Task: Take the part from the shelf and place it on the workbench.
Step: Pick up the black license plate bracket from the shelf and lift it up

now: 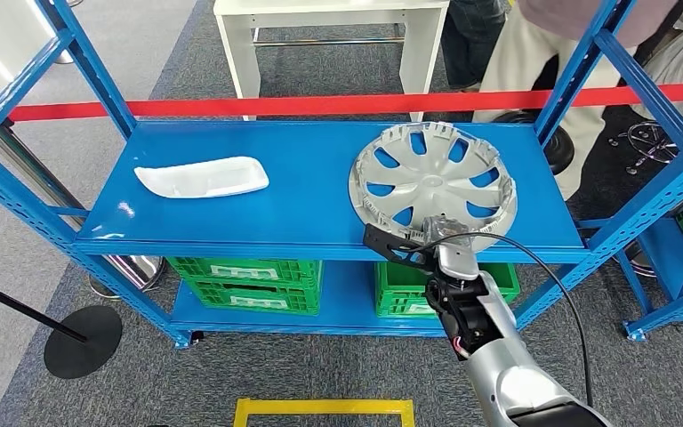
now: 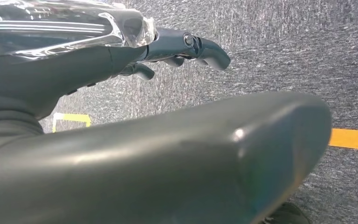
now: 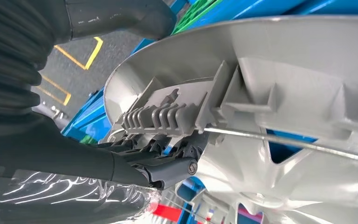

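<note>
A silver hubcap lies on the blue shelf's top board, towards its right side. My right hand is at the hubcap's near rim. In the right wrist view its dark fingers touch the ribbed clips inside the hubcap's rim, while the thick thumb stands apart from the rim's outer side. A white elongated plastic part lies on the left of the same board. My left hand hangs over the grey carpet, with its fingers loosely stretched and nothing in them.
Green crates fill the lower shelf. Blue uprights frame the board on both sides. A red barrier tape runs behind the shelf, with a white table and a person beyond. A black stand base sits on the floor at the left.
</note>
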`<control>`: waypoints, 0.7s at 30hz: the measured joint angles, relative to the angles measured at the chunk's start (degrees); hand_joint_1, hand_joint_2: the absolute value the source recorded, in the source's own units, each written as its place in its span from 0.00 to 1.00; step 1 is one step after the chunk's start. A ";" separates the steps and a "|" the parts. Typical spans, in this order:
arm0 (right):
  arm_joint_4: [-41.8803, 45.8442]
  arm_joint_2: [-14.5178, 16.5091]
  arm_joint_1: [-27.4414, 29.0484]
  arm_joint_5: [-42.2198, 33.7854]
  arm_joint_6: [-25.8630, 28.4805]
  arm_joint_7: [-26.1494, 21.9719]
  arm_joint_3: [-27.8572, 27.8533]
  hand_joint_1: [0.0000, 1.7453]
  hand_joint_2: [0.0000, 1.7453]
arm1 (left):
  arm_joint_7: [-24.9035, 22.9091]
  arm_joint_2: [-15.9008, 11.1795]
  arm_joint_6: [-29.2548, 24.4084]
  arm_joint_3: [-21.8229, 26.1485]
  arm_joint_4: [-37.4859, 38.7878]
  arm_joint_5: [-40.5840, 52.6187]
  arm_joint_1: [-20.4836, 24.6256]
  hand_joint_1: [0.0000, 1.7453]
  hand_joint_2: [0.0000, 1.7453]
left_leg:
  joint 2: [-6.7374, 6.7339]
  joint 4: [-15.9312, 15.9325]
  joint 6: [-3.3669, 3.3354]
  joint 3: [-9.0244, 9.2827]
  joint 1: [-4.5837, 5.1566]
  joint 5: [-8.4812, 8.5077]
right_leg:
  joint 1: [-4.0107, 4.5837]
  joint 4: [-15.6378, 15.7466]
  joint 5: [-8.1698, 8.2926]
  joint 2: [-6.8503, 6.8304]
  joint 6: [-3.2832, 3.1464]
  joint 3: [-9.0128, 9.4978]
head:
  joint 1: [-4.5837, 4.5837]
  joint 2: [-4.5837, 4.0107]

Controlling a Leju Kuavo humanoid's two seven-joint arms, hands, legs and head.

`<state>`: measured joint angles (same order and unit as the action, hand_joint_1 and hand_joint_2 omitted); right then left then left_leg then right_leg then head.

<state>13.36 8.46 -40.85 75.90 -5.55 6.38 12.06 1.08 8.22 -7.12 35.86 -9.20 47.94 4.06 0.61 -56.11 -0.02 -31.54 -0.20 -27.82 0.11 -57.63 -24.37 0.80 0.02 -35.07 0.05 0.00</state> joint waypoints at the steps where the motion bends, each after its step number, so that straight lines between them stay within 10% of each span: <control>1: -0.01 -0.02 0.08 0.57 0.08 0.13 0.43 0.81 1.00 | 0.01 0.03 -0.02 0.13 0.00 -0.04 0.00 0.00 0.00 | 0.00 0.00 0.00 0.00 0.00 0.00 | 0.00 0.00 0.00 0.00 0.00 0.00 | 0.00 0.00; 3: -0.01 -0.04 0.22 1.68 0.29 0.27 1.34 0.99 1.00 | 0.02 0.12 -0.07 0.40 0.00 -0.17 0.00 0.00 0.00 | 0.00 0.00 0.00 0.02 0.00 0.00 | 0.00 0.00 0.00 0.00 0.00 0.01 | 0.00 0.00; 13: -0.01 -0.10 0.81 4.27 4.71 -2.14 4.50 1.00 1.00 | 1.97 0.54 -1.11 1.28 -0.02 -0.51 -0.01 0.00 0.00 | 0.00 0.00 0.00 0.06 0.00 0.00 | 0.00 0.00 0.00 0.00 0.00 0.07 | -0.01 0.00; 21: 0.01 0.34 1.10 2.63 17.17 -14.25 4.62 1.00 1.00 | 6.38 0.84 -2.67 1.89 -0.04 0.11 0.00 0.00 0.00 | 0.00 0.00 0.00 0.01 -0.01 -0.01 | 0.01 0.00 0.00 0.01 0.00 0.01 | -0.01 0.00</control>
<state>13.37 8.80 -39.75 78.53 11.62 -7.87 16.68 7.45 9.06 -9.79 37.75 -9.24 48.05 4.06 0.61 -56.11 -0.02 -31.53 -0.21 -27.83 0.11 -57.64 -24.36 0.82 0.02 -35.06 0.05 0.00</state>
